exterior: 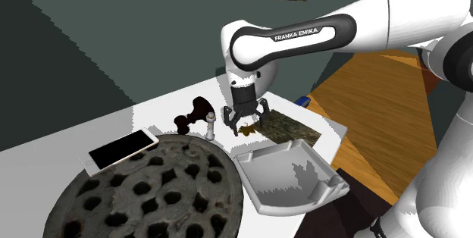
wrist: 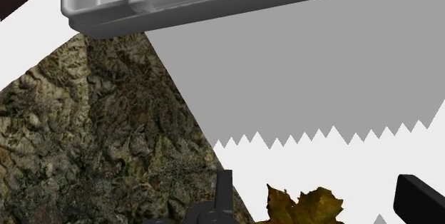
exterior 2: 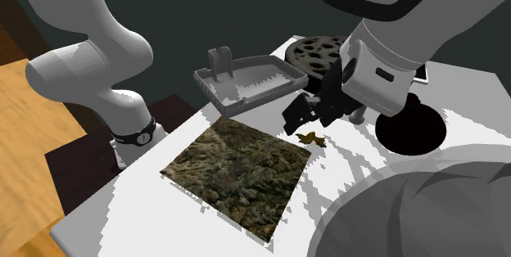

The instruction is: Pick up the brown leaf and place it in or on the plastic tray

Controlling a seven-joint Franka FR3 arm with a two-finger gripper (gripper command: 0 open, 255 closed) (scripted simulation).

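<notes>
The brown leaf (exterior: 246,130) (exterior 2: 311,138) (wrist: 303,207) lies flat on the white table beside one corner of a mottled green-brown mat (exterior: 286,128) (exterior 2: 237,169) (wrist: 93,130). My gripper (exterior: 245,123) (exterior 2: 311,120) (wrist: 314,184) hangs just above the leaf, open. The leaf sits between the two fingers (wrist: 222,194), and neither touches it. The grey plastic tray (exterior: 261,191) (exterior 2: 246,92) (wrist: 214,1) stands empty a short way beyond the leaf, near the table's edge by the stand.
A white phone (exterior: 121,149) and a large round perforated dark disc (exterior: 144,195) (exterior 2: 315,51) lie on the shoulder view's left. A dark brown object (exterior: 193,114) (exterior 2: 409,128) and a small grey piece (exterior: 210,126) stand close to the left of the gripper in that view.
</notes>
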